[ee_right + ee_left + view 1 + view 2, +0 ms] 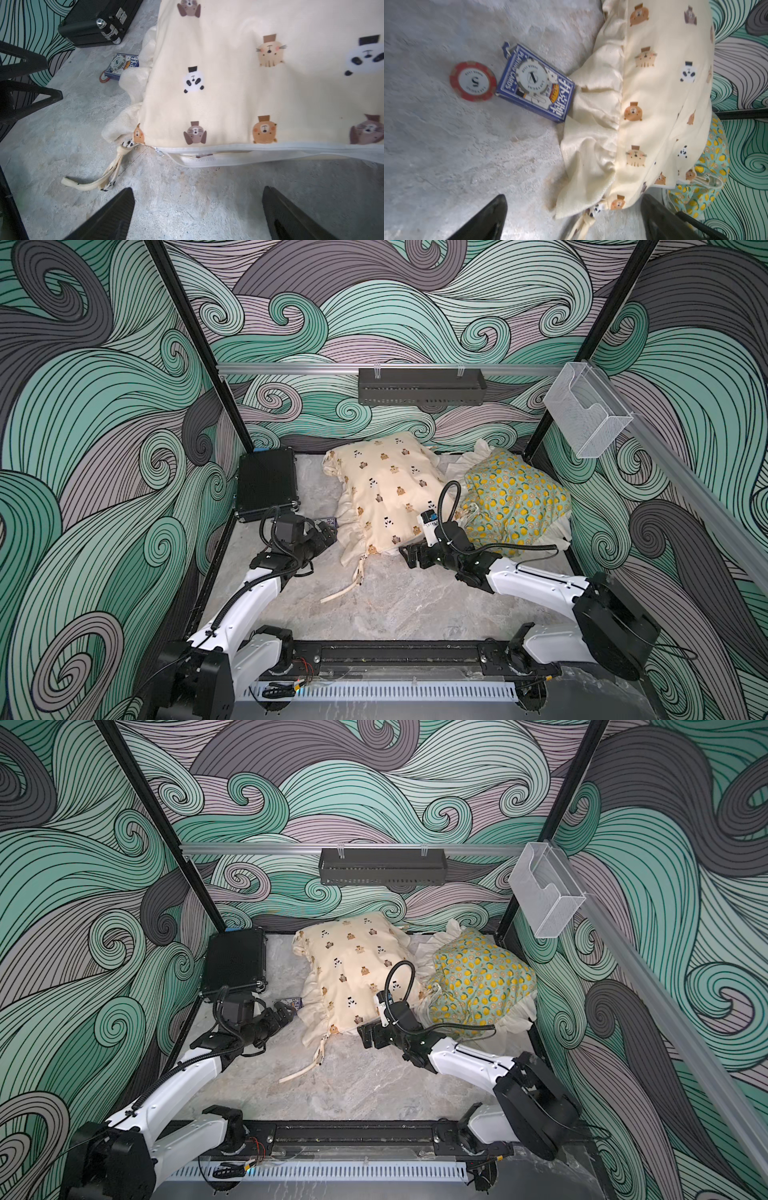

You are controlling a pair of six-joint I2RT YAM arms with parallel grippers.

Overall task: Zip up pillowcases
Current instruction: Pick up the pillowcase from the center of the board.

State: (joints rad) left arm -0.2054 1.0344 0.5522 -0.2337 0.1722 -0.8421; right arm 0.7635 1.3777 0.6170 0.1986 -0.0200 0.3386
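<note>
Along the near edge of the bear pillowcase (228, 83), which lies mid-table toward the far side, the zipper (270, 152) gapes open. Its small metal pull (159, 153) sits at the near left corner, right beside the knotted tie (83, 185). I have the right gripper (409, 558) low over the table (395, 614) just near of that edge, jaws spread wide and holding nothing. The left gripper (326, 536) is equally spread and empty beside the pillowcase's left ruffle (593, 99). My main worry is the pull: it is tiny, lies flat against the table and is crowded by the tie, so a slightly off pinch could close on the tie or on loose fabric instead. If I drag the slider rightward with nothing pinning that left corner, I expect the whole soft pillow to slide along rather than the teeth closing. It would then shove into the lemon pillowcase (515, 497), which lies against it on the far right. The bulging stuffing could also catch in the slider. On the left, a deck of cards (535, 83) is tucked against the ruffle with a red chip (473, 81) just beside it, and a careless left reach would scatter both. Whether the lemon pillowcase's own zipper is closed I cannot tell.
</note>
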